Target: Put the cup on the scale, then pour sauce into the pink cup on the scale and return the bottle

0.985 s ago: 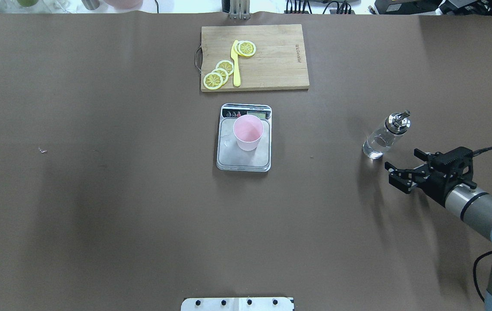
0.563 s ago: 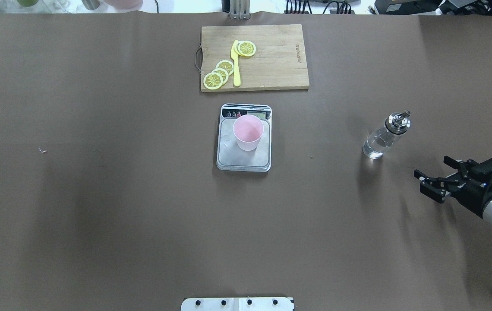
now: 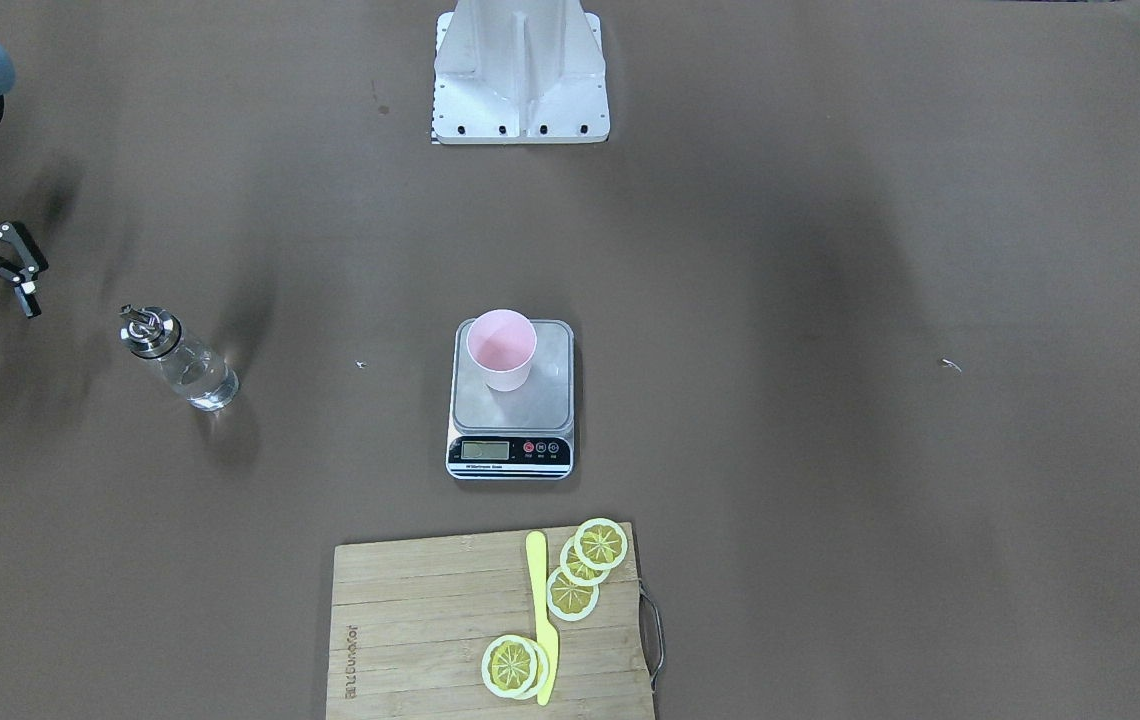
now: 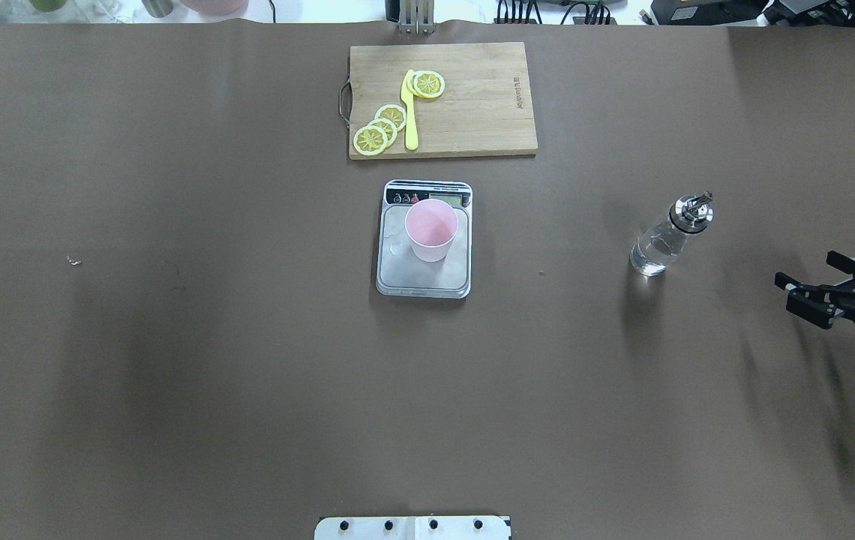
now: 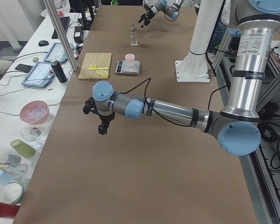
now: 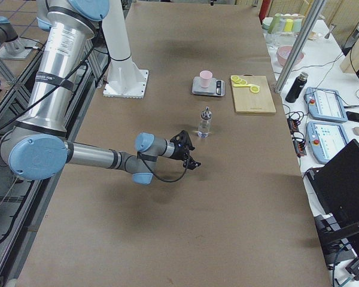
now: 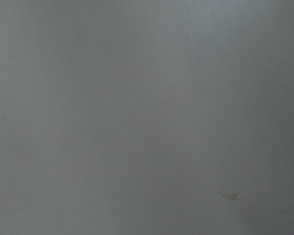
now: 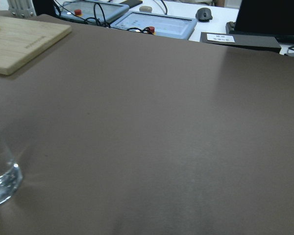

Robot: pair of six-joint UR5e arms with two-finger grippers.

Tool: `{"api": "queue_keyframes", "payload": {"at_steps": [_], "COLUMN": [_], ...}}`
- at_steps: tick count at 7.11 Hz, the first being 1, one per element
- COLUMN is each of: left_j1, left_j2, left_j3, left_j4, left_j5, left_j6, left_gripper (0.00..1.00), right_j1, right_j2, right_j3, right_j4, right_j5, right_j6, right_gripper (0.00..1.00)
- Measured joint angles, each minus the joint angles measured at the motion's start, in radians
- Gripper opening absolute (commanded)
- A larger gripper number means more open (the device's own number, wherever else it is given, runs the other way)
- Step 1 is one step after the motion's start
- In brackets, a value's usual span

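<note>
Cup (image 4: 431,229) sits on the scale (image 4: 416,279) at desk centre; bottle (image 4: 660,247) stands free near the right edge. Right gripper (image 4: 805,270) hangs nearby, jaws apart, empty: bottle return appears complete, so only arm retreat remains.

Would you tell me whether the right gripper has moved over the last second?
Yes. The open right gripper has pulled back from the bottle, which stands unmoved, toward the overhead view's right edge.
</note>
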Motion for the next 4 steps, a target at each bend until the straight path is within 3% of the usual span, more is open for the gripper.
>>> {"api": "queue_keyframes", "payload": {"at_steps": [2, 4], "left_j1": [-0.012, -0.051], "left_j2": [0.002, 0.013], "left_j3": [0.0, 0.004], "left_j4": [-0.001, 0.002], "left_j5": [-0.005, -0.004], "left_j6": [0.007, 0.066], "left_gripper": [1.0, 1.0], "right_j1": [0.237, 0.488], "right_j2": [0.116, 0.25], "right_j3": [-0.048, -0.055], "right_j4": [-0.148, -0.41], "right_j5": [0.272, 0.636], "right_j6": [-0.025, -0.051], "right_gripper": [1.0, 1.0]}}
